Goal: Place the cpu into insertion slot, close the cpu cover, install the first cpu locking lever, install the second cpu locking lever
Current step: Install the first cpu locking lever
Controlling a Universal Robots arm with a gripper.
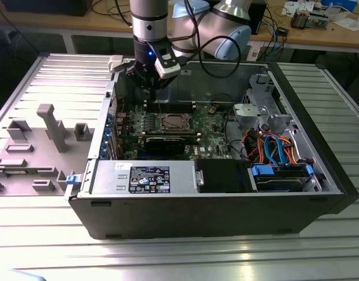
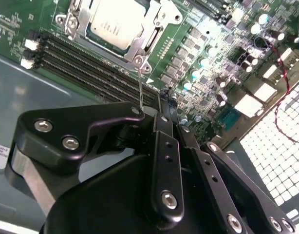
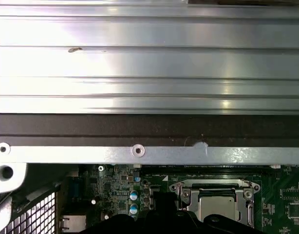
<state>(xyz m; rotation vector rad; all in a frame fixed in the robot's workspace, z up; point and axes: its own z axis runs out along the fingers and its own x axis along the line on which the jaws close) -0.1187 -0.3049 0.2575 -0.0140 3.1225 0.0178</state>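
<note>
The gripper hangs inside the open computer case, above the far part of the green motherboard and just beyond the socket. In the second wrist view its black fingers lie close together, and a thin metal locking lever runs from the socket's corner up to their tips; whether they actually pinch it, I cannot tell. The cpu sits in the insertion slot, its silvery top showing through the window of the cpu cover, which lies flat over it. In the exterior view the socket is near the middle of the board, with the long memory slots on its far side. A grey power supply lies along the near wall, and orange and blue cables are bundled toward the exterior view's right.
</note>
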